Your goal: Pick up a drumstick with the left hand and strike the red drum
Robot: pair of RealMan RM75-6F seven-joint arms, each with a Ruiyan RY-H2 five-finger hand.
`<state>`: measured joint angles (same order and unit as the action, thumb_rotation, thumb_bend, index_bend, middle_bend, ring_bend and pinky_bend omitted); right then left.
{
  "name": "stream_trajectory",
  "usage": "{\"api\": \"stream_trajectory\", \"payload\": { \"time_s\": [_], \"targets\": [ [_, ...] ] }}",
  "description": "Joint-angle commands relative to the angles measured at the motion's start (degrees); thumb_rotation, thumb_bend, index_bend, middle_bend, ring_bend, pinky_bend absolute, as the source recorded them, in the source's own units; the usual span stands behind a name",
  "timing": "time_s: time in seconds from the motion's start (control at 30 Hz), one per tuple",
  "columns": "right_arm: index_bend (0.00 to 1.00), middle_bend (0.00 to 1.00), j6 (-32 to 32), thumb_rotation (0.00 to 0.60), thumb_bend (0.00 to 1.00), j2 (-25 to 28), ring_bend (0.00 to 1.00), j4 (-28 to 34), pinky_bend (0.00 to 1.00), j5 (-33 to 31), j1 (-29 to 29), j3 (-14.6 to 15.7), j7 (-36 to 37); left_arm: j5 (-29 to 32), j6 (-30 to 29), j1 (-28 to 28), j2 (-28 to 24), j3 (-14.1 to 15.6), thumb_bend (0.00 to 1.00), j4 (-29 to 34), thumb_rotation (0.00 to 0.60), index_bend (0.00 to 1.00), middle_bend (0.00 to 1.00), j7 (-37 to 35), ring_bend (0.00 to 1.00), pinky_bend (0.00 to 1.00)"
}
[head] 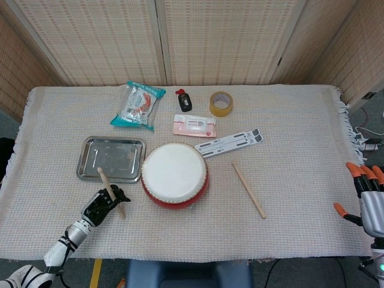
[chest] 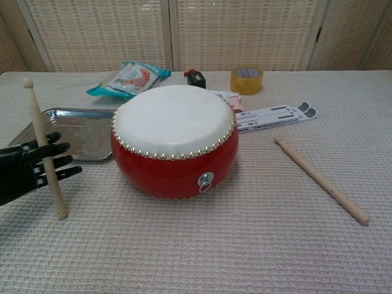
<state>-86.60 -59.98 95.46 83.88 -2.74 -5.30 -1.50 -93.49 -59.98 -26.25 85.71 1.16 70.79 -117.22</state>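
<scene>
My left robot hand [chest: 27,168] grips the drumstick [chest: 43,147] near-upright at lower left; that loose-looking hold could let it slip before reaching the drum [chest: 174,138].

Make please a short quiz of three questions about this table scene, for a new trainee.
1. True or false: the left hand holds a drumstick.
2. Where does the second drumstick lie? A) in the metal tray B) on the cloth, at the red drum's right in the picture C) on the drum
3. Complete: the right hand holds ____.

Key: 1 true; 2 B; 3 nothing
</scene>
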Motion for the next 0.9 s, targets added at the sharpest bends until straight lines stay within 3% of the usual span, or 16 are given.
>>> {"api": "stream_trajectory", "payload": {
  "time_s": [0.03,0.27,0.47,0.73,0.9],
  "targets": [
    [0.0,0.11,0.01,0.6,0.19,0.02,0.0,0.04,0.02,-0.03,0.01,0.0,-0.05,-1.44,-1.73,-0.2,1.13,1.15,0.43,-1.94,0.6,0.55,0.54,-1.13,0.47,0.38],
    [0.0,0.11,0.08,0.6,0.19,0.02,0.0,0.24,0.02,-0.14,-0.02,-0.04,-0.27,-5.42,-5.94,-1.01,3.02,4.57,0.41,-7.31,0.6,0.54,0.54,-1.22,0.48,0.38],
    [0.0,0.11,0.02,0.6,0.19,-0.02,0.0,0.34,0.02,-0.1,-0.04,-0.06,-0.46,-6.61,-8.0,-1.78,4.04,6.65,0.3,-10.11,0.6,0.55,0.54,-2.51,0.5,0.39],
    [0.0,0.11,-0.25,0.6,0.19,0.01,0.0,0.63,0.02,0.04,0.05,-0.05,-0.78,-6.62,-9.66,-2.38,4.81,8.36,0.24,-12.38,0.6,0.56,0.55,-3.53,0.51,0.41],
    [0.0,0.11,-0.46,0.6,0.19,0.0,0.0,0.84,0.02,0.13,0.12,-0.06,-1.03,-6.19,-10.01,-2.63,5.23,9.08,0.23,-13.31,0.6,0.6,0.61,-3.21,0.57,0.45]
  ]
}}
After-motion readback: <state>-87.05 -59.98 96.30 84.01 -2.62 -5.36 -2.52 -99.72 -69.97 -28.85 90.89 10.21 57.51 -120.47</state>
